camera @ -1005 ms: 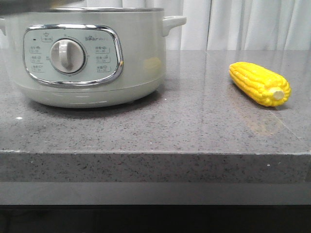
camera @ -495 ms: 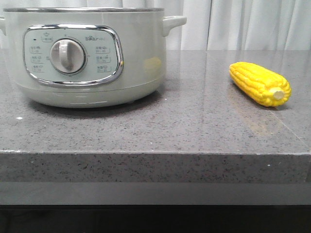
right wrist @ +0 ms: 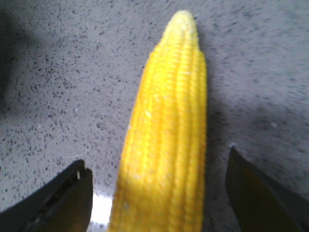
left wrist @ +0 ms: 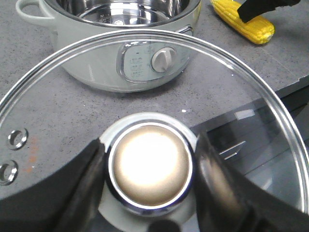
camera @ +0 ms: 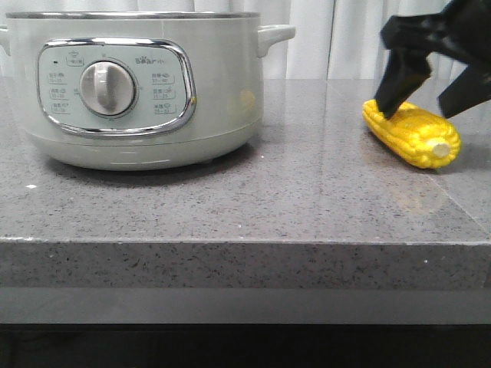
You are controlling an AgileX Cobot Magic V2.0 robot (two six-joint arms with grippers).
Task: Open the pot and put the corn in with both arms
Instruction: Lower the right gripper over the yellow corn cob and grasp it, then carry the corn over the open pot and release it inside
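Observation:
The pale grey-green pot (camera: 138, 84) stands at the left of the counter with no lid; its steel inside shows in the left wrist view (left wrist: 125, 12). My left gripper (left wrist: 149, 159) is shut on the chrome knob (left wrist: 149, 166) of the glass lid (left wrist: 72, 96) and holds it up in front of the pot; it is out of the front view. The yellow corn (camera: 418, 136) lies at the right. My right gripper (camera: 418, 107) is open just above it, a finger on each side, not touching. In the right wrist view the corn (right wrist: 169, 125) lies between the fingers of the gripper (right wrist: 157, 193).
The grey speckled counter (camera: 253, 199) ends in a front edge (camera: 245, 241), with dark cabinet fronts (left wrist: 289, 96) below. White curtains (camera: 345, 38) hang behind. The pot's side handle (camera: 275, 34) sticks out toward the corn.
My right gripper has come down into the front view over the corn. The dark shape over the pot's rim a second ago is gone. Pot and corn have not moved.

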